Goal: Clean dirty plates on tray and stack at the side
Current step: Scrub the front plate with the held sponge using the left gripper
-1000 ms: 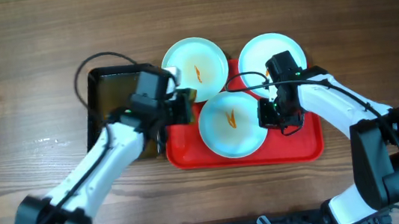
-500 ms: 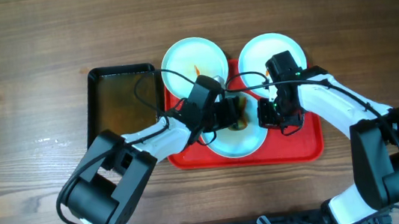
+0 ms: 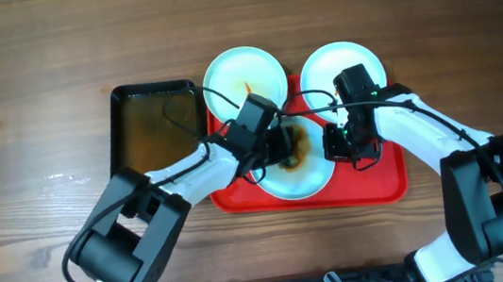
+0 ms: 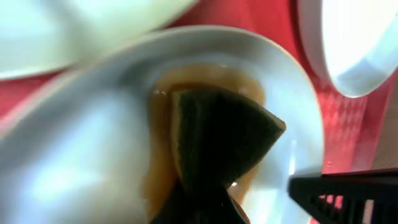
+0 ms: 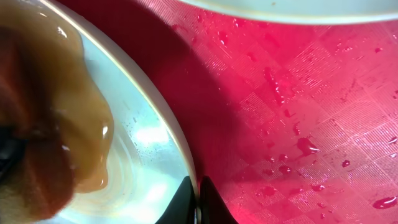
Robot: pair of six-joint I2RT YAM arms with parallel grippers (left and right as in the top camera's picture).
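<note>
Left pincer (image 3: 283, 147): over the middle of the front plate (image 3: 311, 180), gripping a dark green sponge (image 4: 217, 137). The fingers themselves were mostly hidden under the sponge in the left wrist view.
Sponge: wedge-shaped, wet, pressed down on the front plate's centre.
Brown liquid (image 5: 87, 124): puddled around the sponge and spread toward the plate's right side, glossy at the edge.
Right pincer (image 3: 339, 142): at the right rim of the front plate. In the right wrist view the two tips were closed together on the rim, the plate's edge running straight into them.
Front plate: on the tray (image 3: 381, 181), near its front edge, between the two pincers.
Back-left plate (image 3: 233, 75): at the tray's far-left corner, hanging partly off it over the counter (image 3: 27, 91). An orange streak showed near its centre, and a black cable crossed above it.
Back-right plate (image 3: 336, 65): at the tray's far edge, just beside the back-left plate, partly under the right arm's wrist. Its visible face had an orange streak.
Tray: red, centre of the counter, with water drops on its textured floor beside the front plate.
Basin (image 3: 115, 128): black, holding brownish water, just left of the tray.
</note>
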